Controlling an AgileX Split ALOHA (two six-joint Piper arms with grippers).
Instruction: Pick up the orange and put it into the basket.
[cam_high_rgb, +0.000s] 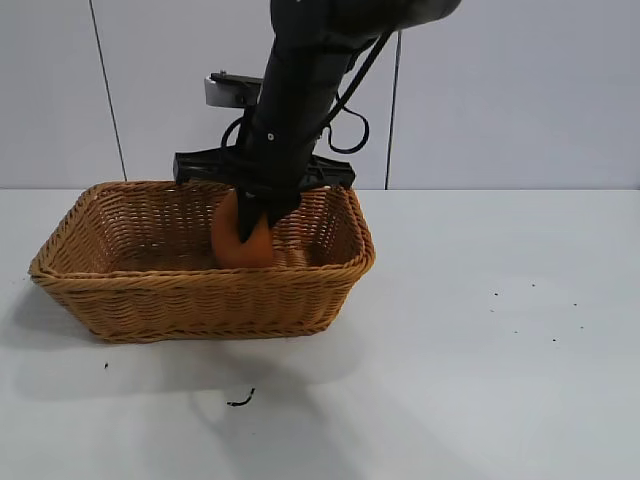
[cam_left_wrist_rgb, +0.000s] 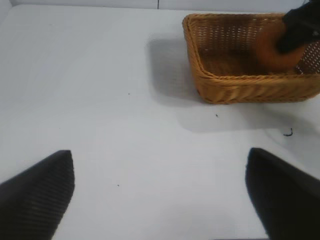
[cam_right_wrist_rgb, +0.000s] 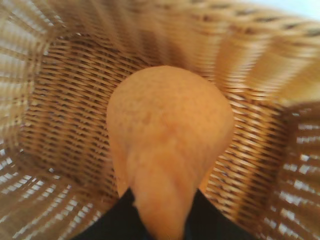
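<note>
Since the orange must end up inside, I've got my right gripper low in the basket w/ fruit between its fingers, can't tell if released; left gripper idle, fingers apart.

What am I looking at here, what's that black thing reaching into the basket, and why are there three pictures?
It is a table-top robot with two arms, each ending in fingers that pinch things. One picture is taken from in front; the other two come from cameras on the arms' wrists.

In the front view, the right arm's gripper reaches down into a woven basket standing on a white table. An orange sits low inside the basket, right at the fingertips; whether it is gripped or just let go is unclear. The right wrist camera looks straight down on that orange.

The left gripper waits apart from the basket over bare table, fingers wide open. A few dark specks lie on the table.
</note>
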